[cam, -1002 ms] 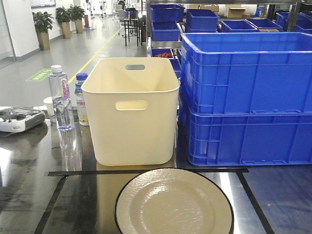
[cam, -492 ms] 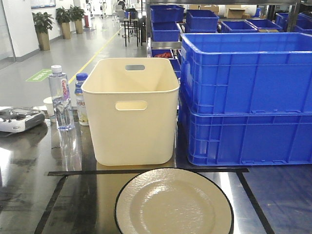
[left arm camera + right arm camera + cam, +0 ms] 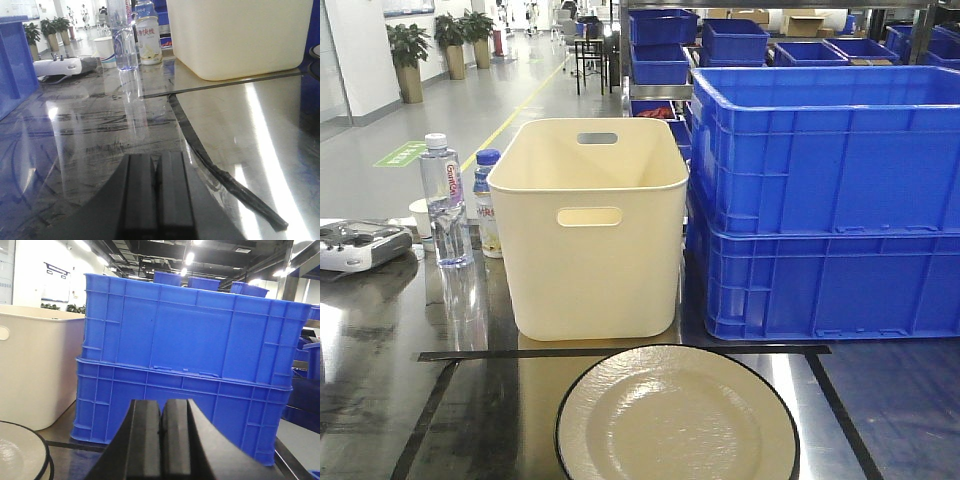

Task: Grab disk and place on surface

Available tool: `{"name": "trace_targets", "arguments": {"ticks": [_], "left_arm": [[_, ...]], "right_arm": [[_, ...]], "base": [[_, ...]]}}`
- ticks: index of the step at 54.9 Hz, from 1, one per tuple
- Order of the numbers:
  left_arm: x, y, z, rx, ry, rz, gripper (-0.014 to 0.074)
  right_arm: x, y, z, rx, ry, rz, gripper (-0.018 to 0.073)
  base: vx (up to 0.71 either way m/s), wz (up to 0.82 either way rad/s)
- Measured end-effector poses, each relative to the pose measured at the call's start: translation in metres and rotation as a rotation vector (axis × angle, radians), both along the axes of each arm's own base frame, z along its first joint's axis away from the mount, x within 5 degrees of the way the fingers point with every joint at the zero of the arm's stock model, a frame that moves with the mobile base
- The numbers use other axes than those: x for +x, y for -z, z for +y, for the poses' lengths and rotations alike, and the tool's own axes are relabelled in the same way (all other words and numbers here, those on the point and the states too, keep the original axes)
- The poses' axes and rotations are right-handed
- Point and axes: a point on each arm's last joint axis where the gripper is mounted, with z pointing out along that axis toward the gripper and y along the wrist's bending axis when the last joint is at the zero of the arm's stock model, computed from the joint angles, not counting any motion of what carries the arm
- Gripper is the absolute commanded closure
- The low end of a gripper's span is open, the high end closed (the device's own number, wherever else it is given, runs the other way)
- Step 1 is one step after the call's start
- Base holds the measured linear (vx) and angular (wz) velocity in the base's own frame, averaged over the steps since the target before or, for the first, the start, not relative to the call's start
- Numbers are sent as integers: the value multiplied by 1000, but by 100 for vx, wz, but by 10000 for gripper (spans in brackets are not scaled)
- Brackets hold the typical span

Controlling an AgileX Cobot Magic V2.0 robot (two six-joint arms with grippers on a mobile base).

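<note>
Inspector: Any change?
Operator: Only the left end effector, now lower. The disk remains on the desk inside the tape. Left end effector and right end effector are both together, holding nothing.

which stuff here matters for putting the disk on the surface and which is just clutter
For the job: disk, surface, left gripper, right gripper.
Lying about: cream bin, blue crates, water bottles, paper cup, controller.

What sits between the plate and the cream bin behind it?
In the front view, only a black tape line on the tabletop separates plate from cream bin.
</note>
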Motion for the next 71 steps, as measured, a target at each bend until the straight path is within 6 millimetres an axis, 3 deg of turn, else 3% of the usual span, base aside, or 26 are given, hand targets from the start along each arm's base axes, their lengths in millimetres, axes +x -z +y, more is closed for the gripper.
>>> {"name": "trace_targets", "arguments": {"ticks": [29,34,42,47,71], "left_arm": [[0,0,0,0,0,0,604],[0,0,0,0,0,0,604],[0,0,0,0,0,0,604],[0,0,0,0,0,0,604],[0,0,0,1,0,3,604]], "right_arm": [[0,2,0,1,0,0,568],[-5,18,0,1,-1,16,568],[-23,81,-2,22,-3,118,568],[-31,107,-3,43,0,228,568],[-40,117,-4,29,10,277,568]], "base": [[0,0],[0,0],[0,0],[0,0],[0,0]]}}
